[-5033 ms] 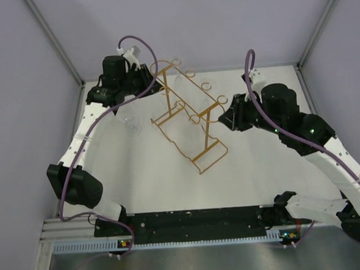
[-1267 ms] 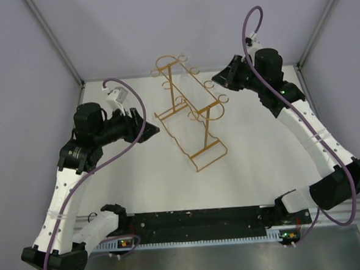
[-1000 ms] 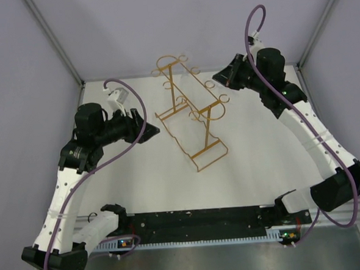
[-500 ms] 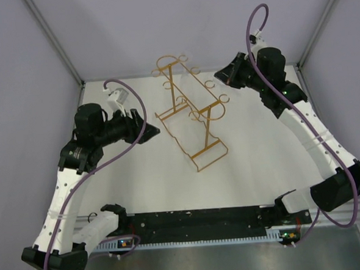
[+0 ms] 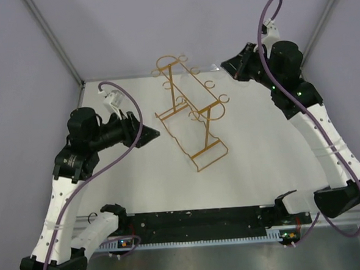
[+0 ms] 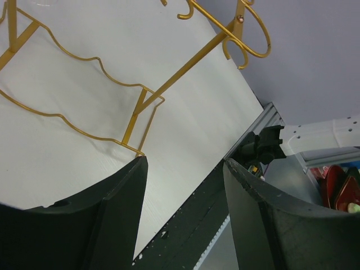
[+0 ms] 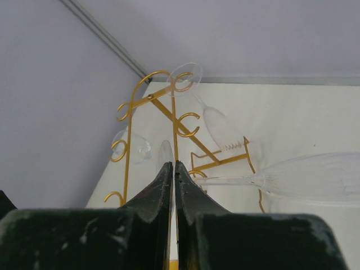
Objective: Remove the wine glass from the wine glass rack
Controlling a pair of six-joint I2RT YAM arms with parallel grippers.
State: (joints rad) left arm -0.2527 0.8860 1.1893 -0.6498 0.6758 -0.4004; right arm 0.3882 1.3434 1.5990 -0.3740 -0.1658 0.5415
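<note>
The gold wire wine glass rack (image 5: pixel 205 133) stands at the middle back of the white table, also seen in the right wrist view (image 7: pixel 174 121) and the left wrist view (image 6: pixel 185 67). My right gripper (image 5: pixel 226 65) hangs high behind the rack's right end. Its fingers are shut (image 7: pixel 172 164) on the foot of a clear wine glass (image 7: pixel 315 177), which sticks out sideways to the left, stem level. Left of the rack, my left gripper (image 5: pixel 154 135) stands open (image 6: pixel 185 169) and empty.
A second clear glass (image 7: pixel 216 126) hangs tilted on the rack's far rail. Another clear round glass shape (image 7: pixel 132 147) shows by the left hooks. Grey walls close in the back and sides. A black and metal rail (image 5: pixel 191 219) runs along the near edge.
My right arm has lifted up and back to the right, away from the rack, and is now shut. The left arm has drawn slightly left, its jaws now wider open.
</note>
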